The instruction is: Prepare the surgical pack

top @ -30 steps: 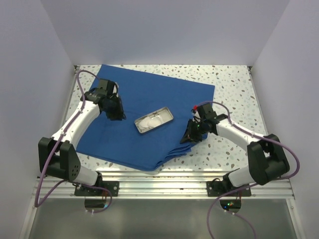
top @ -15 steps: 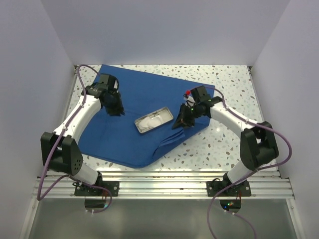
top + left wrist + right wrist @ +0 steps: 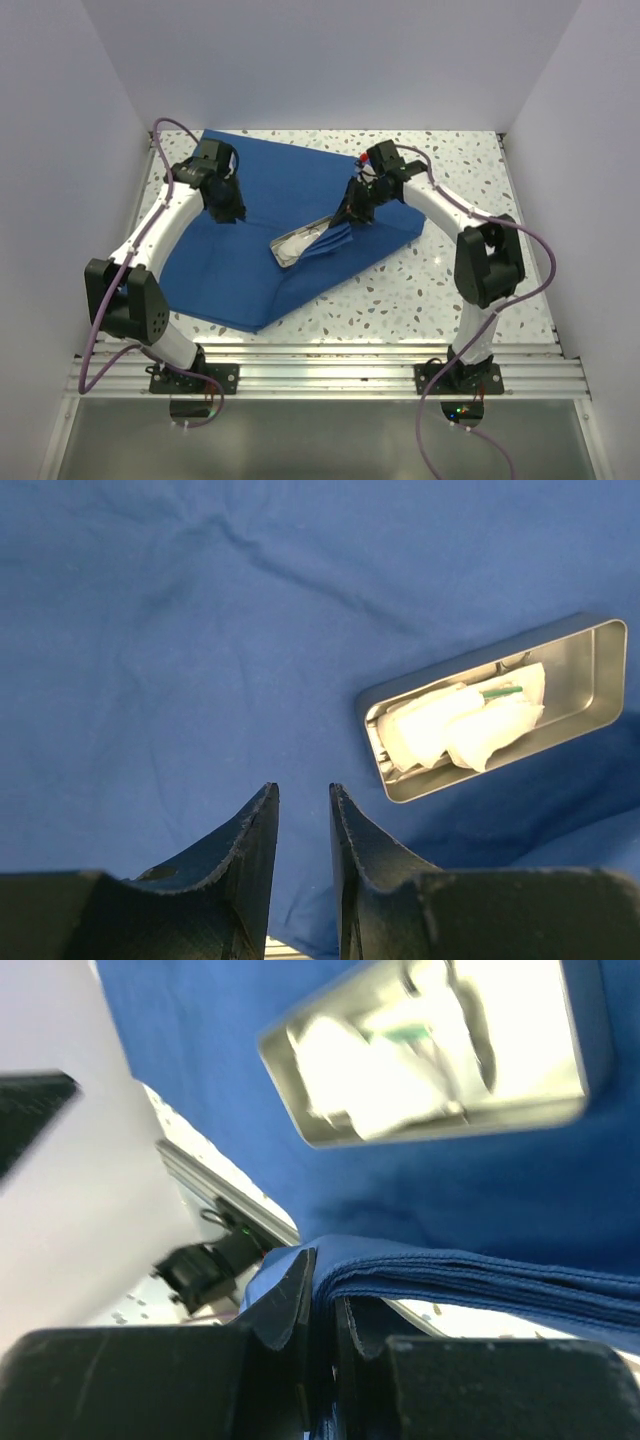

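The royal-blue drape [image 3: 280, 180] lies spread on the table. The silver tray [image 3: 279, 251] sits on it, with white gauze [image 3: 300, 241] inside. My right gripper [image 3: 352, 212] is shut on the drape's bunched right edge [image 3: 480, 1270] and holds it lifted at the tray's right end, so a fold lies over that end. My left gripper [image 3: 228, 208] hovers over the drape left of the tray, jaws a little apart and empty [image 3: 302, 790]. The left wrist view shows the tray [image 3: 606, 685] with gauze [image 3: 450, 730] and a green-marked item [image 3: 500, 691]. Steel instruments are not clearly visible.
Speckled tabletop [image 3: 450, 270] shows to the right of and in front of the drape. White walls [image 3: 60, 150] close in the left, back and right. A metal rail [image 3: 330, 360] runs along the near edge, by the arm bases.
My right gripper has carried the drape's right edge up and toward the back, and slightly to the left, folding the cloth over. My left gripper has shifted slightly toward the back.
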`<state>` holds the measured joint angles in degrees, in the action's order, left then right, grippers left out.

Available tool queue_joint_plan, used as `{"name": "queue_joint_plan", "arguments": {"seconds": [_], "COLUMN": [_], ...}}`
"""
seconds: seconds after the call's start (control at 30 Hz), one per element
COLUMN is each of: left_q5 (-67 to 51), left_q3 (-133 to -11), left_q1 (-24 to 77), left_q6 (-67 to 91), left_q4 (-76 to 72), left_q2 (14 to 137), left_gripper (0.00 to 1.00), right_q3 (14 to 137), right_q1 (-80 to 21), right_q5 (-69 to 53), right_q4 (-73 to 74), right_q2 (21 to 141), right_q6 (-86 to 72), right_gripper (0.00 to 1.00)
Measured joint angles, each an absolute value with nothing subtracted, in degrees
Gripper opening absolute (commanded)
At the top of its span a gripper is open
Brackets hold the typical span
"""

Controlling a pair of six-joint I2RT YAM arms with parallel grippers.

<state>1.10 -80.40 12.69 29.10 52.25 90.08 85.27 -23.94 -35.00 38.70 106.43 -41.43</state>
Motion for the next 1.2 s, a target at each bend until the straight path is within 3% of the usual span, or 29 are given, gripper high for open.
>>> {"name": "queue_joint_plan", "arguments": {"seconds": [0.23, 0.63, 1.2], "left_q5": [2.66, 3.27, 3.20], "left_q3": [-81.28, -82.15, -82.52], "left_q1": [11.94, 11.07, 10.50], "left_q6": [28.80, 27.83, 27.83], "left_q4": [52.51, 53.47, 53.76], "left_q2": [90.30, 90.39, 90.87], "left_gripper": [0.31, 0.32, 0.32], "right_q3": [99.48, 112.86, 123.63], "right_q1": [-23.68, -23.16, -23.09], "right_q5": [-33.67, -32.10, -32.64], "right_q4": [40.40, 41.21, 37.54], "right_q2": [114.65, 125.51, 135.13], "right_q6": [-44.66, -50.02, -54.17], "right_gripper": [0.00, 0.00, 0.00]}}
